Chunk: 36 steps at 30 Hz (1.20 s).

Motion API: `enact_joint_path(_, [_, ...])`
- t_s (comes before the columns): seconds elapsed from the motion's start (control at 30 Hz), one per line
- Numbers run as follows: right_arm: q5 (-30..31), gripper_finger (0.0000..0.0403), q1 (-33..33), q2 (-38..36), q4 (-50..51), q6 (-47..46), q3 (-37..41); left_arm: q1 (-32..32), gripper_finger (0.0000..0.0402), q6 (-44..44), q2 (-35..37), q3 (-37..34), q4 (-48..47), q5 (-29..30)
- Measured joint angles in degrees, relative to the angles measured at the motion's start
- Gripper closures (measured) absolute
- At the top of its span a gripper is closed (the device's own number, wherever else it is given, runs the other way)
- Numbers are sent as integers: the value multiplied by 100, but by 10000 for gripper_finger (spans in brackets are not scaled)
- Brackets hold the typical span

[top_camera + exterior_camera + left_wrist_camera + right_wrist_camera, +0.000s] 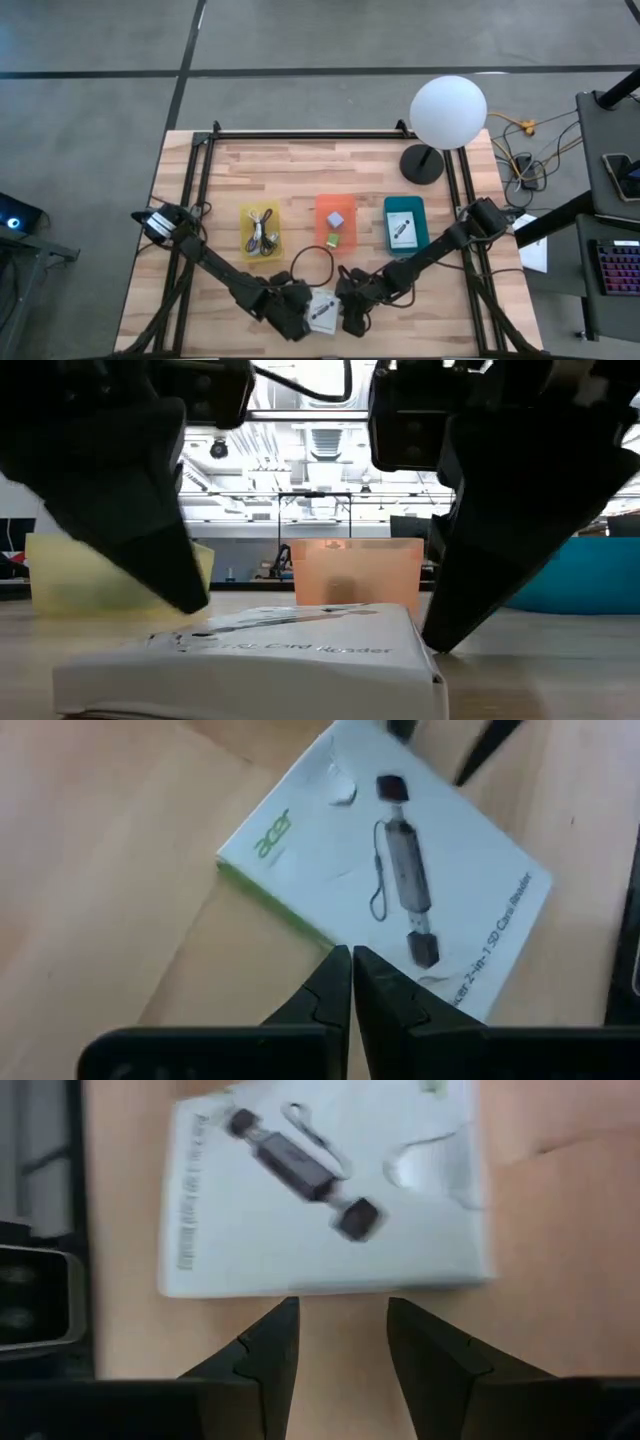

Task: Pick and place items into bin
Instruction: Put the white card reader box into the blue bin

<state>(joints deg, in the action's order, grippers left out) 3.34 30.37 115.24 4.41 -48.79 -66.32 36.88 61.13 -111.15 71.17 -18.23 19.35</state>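
The wooden desk (300,170) carries three bins: yellow (261,231), orange (336,222) and teal (405,223). A white printed packet (322,311) lies flat at the near edge, between both arms. It looks light, stiff and slick, best pinched across an edge. The left claw (351,982) hangs over it, fingers shut and empty; the right claw (340,1345), fingers parted, holds nothing. A dark coiled cable (310,262) lies nearby.

Flat white printed cardboard packet (385,870) on the wooden table: green "acer" logo at one corner, grey "2-in-1 SD Card Reader" along one edge. Low view reads "Card Reader" there.
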Motion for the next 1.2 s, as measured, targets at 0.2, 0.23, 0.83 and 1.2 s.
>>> enact_joint_path(0.2, [-303,261,-7,49,-121,-268,-9,0,402,13,-17,-286,134,-274])
enact_joint_path(0.23, [-304,261,-7,45,-118,-264,-13,1,402,13,-17,-322,251,-323])
enact_joint_path(0.83, [-187,261,-13,44,-102,-50,-63,53,402,155,113,-479,1081,197])
enact_joint_path(1.2, [-182,261,-13,44,-231,-124,-63,73,402,171,-87,-478,921,42])
